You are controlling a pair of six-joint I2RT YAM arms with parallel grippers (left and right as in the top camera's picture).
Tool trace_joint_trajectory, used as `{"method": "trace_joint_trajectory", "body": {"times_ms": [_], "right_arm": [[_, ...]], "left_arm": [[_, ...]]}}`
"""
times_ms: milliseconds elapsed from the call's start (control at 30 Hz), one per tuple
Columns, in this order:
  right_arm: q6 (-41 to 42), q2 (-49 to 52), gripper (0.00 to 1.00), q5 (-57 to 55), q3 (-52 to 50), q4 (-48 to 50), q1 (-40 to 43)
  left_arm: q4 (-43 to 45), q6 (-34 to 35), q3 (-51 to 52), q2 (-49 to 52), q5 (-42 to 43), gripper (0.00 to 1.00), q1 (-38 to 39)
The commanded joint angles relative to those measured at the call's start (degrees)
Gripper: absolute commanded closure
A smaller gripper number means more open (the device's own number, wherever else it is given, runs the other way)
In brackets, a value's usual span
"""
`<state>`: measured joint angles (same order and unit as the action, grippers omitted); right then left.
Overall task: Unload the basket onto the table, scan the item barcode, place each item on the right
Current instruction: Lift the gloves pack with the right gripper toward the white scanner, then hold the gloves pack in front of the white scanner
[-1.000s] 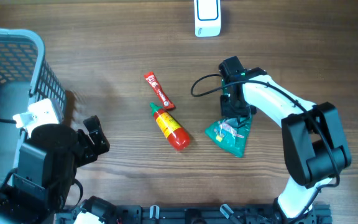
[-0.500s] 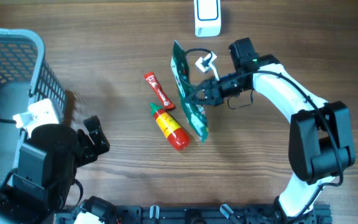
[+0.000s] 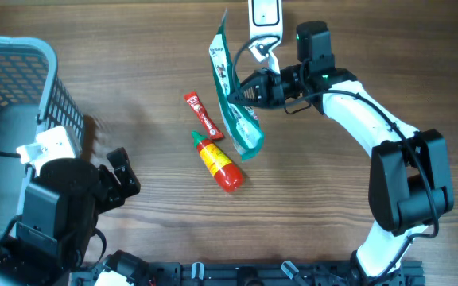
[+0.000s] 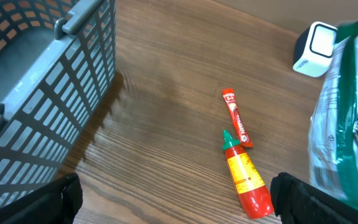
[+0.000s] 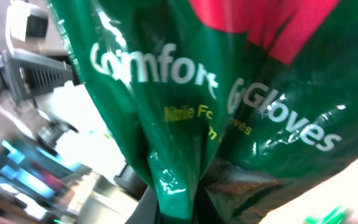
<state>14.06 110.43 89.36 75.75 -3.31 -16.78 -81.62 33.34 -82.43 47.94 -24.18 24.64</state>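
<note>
Lifted glove packet [image 3: 234,103] now hangs above wooden table [image 3: 133,71].

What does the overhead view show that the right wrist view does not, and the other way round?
Only overhead: the basket, the red sauce bottle and the red sachet. Only right wrist: the white "Comfort Gloves" lettering, readable up close. Both: the green glove packet, which the right gripper holds.
</note>
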Motion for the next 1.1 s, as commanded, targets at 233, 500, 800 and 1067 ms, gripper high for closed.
{"method": "trace_joint_trajectory", "body": {"times_ms": [233,500,800,1067], "right_arm": [[42.93,-1.36,0.95,3.61,0.81,3.06,-0.61],[67.28,-1.38,0.94,2.89,0.81,4.37,-0.61],[85.64,-1.36,0.96,3.50,0.81,4.55,-0.55],[75.58,-1.25,0.96,1.03,0.81,13.35,-0.61]], "left_arm": [[0.11,0.35,-0.07,0.00,-0.55,0.00,0.22],[0.11,0.35,-0.07,0.00,-0.55,0.00,0.22],[0.11,0.35,-0.07,0.00,-0.55,0.00,0.22],[0.11,0.35,-0.07,0.00,-0.55,0.00,0.22]]}}
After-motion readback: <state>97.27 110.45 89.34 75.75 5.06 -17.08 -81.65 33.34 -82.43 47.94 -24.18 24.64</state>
